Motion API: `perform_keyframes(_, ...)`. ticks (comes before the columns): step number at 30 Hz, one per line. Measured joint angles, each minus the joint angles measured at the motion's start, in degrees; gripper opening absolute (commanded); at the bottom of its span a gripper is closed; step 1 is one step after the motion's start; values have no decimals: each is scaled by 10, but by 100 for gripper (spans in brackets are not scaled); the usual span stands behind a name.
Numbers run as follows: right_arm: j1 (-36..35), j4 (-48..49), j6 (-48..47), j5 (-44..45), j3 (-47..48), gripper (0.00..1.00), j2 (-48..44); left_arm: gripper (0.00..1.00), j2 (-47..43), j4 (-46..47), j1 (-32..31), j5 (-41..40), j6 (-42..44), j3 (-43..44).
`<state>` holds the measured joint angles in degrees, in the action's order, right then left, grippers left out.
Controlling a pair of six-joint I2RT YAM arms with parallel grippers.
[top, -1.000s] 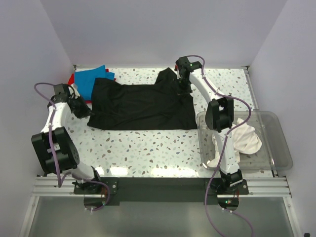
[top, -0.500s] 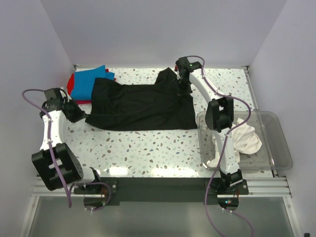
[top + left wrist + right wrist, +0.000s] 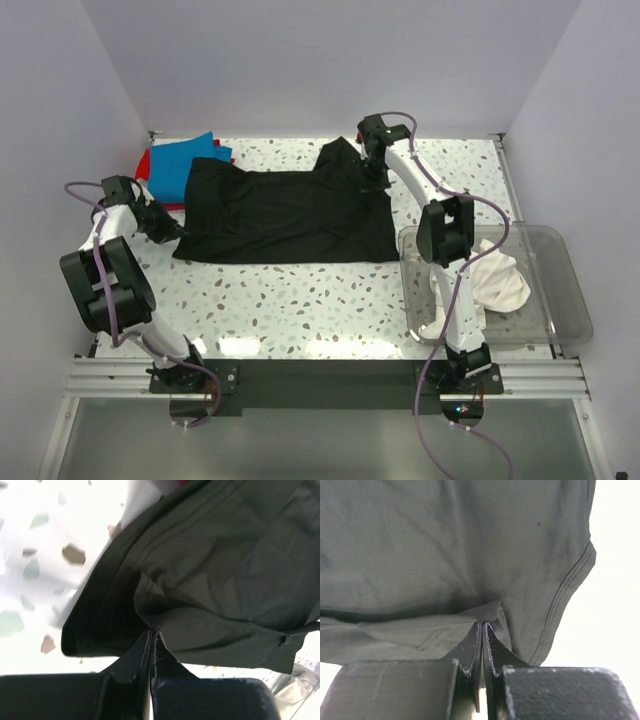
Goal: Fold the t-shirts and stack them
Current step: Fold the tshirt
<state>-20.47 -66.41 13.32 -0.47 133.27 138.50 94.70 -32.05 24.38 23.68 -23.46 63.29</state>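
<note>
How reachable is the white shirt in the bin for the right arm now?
Probably not yet: the right gripper is shut on the black t-shirt. Otherwise the bin is open-topped beside that arm, the white shirt uncovered.

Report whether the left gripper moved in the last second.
Yes. The left gripper drew leftward away from the blue shirt, then returned, ending roughly where it started.

Speckled table (image 3: 300, 290), black t-shirt (image 3: 280, 215), bin (image 3: 572, 292) seemingly overhanging

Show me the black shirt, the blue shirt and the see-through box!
black t-shirt (image 3: 285, 215), top view, middle of its spread body.
blue t-shirt (image 3: 180, 165), top view, middle of the cloth that shows.
clear plastic bin (image 3: 548, 300), top view, bare floor on its right side.
</note>
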Motion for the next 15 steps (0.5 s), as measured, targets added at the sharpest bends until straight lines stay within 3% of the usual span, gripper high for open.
perform_keyframes(15,11,9,13,0,26,0,32,0,62,60,0,15,-26,31)
